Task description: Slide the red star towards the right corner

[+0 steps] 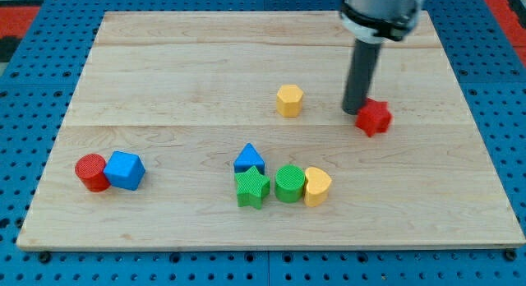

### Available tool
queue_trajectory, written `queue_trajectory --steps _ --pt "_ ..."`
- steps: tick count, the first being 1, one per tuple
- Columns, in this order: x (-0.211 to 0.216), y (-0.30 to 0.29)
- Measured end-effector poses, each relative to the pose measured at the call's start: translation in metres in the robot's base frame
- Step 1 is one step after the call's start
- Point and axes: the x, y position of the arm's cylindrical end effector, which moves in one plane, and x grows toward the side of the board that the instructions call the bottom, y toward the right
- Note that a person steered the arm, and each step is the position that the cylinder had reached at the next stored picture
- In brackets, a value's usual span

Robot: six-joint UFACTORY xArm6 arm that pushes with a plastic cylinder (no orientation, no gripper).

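Observation:
The red star [374, 117] lies on the wooden board [181, 72], right of centre. My tip [354, 111] rests just off the star's upper left side, touching or nearly touching it. The dark rod rises from there to the arm body at the view's top. The yellow hexagon [289, 99] sits to the left of my tip, apart from it.
A blue triangle [249, 159], green star [252, 188], green cylinder [289, 184] and yellow heart [317, 186] cluster at the lower middle. A red cylinder [91, 172] and blue cube [125, 170] sit at the lower left. The board's right edge [481, 138] lies beyond the red star.

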Motion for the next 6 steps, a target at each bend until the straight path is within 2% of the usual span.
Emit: queue_trajectory --steps 1,2,3,4,5,6 --pt "0.017 0.010" --pt "0.082 0.010" --pt "0.084 0.006" --pt "0.053 -0.033" --pt "-0.019 -0.004" --pt "-0.023 0.025"
